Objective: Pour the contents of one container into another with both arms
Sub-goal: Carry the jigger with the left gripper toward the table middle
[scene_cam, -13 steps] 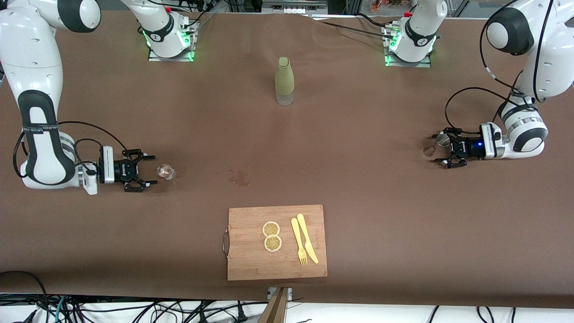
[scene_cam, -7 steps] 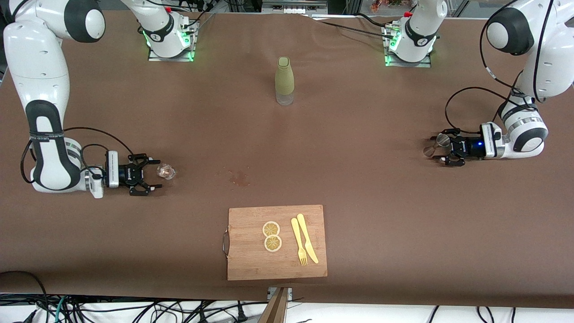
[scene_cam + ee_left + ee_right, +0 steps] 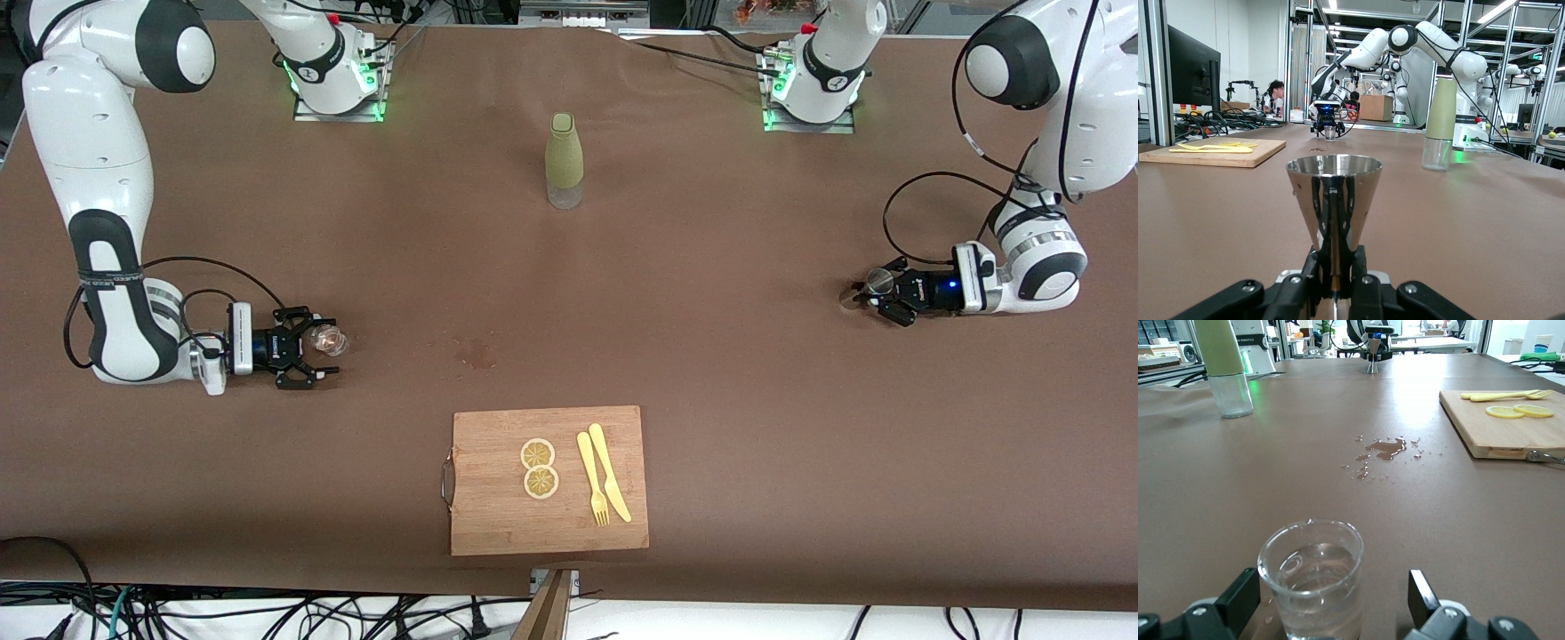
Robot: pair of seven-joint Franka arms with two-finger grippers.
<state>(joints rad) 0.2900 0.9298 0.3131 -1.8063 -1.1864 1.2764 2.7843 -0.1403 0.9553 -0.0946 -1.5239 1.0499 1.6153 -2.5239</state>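
Two white arms [image 3: 98,178], black joint bands, looping black cables; black grippers [image 3: 307,348]; green-lit bases [image 3: 338,80]; red buttons.

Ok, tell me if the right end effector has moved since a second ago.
Yes. The right end effector has advanced toward the glass tumbler, which stayed put, and now brackets it, open.

jigger [image 3: 1332,210] base perhaps hidden by fingers [image 3: 1313,283]
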